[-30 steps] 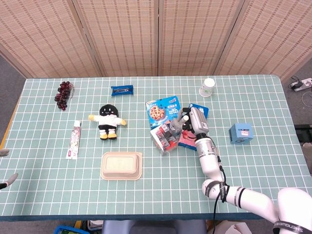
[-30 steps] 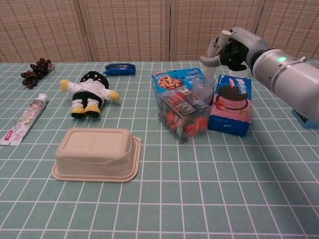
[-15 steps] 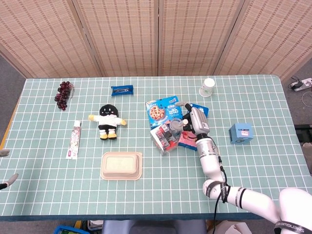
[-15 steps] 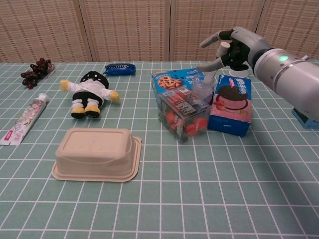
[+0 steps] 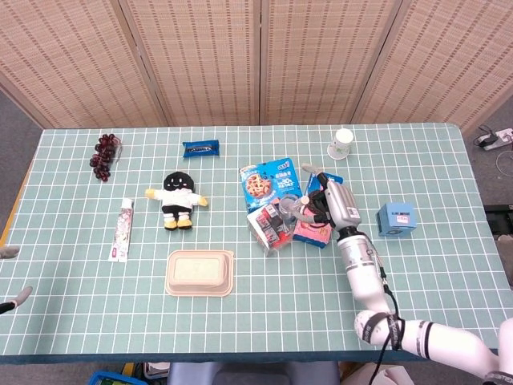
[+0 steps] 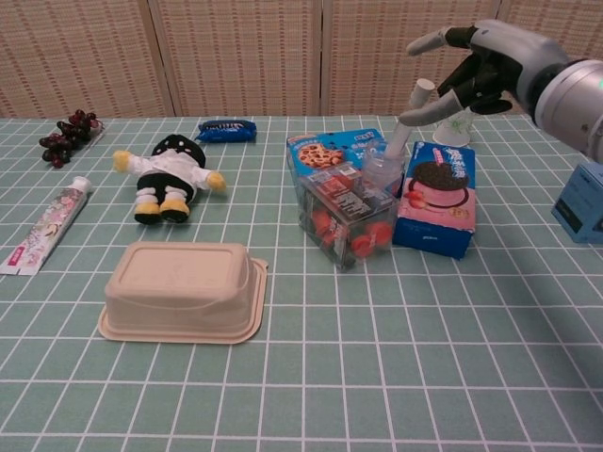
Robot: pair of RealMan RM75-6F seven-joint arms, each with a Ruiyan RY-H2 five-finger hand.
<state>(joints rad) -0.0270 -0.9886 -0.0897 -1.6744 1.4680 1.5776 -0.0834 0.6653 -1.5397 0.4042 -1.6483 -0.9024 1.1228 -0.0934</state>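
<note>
My right hand (image 6: 478,66) hovers with fingers spread and nothing in it, above and to the right of a clear plastic box of red fruit (image 6: 347,221). One fingertip (image 6: 407,120) reaches toward a small clear bottle (image 6: 382,171) standing by that box; I cannot tell if it touches. In the head view the right hand (image 5: 334,202) is over a blue and pink biscuit box (image 5: 314,229), beside the clear box (image 5: 271,227). A blue cookie bag (image 5: 268,181) lies just behind. Only fingertips of my left hand (image 5: 10,273) show at the far left edge, apart and holding nothing.
A beige lidded tray (image 5: 199,273) sits front centre. A plush doll (image 5: 178,199), toothpaste tube (image 5: 122,229), grapes (image 5: 104,154) and blue snack bar (image 5: 200,148) lie to the left. A paper cup (image 5: 340,144) and small blue box (image 5: 397,218) stand to the right.
My right hand has uncurled its fingers and drawn up and to the right, away from the clear box and bottle. The bottle's white stem has settled lower. Nothing else has moved.
</note>
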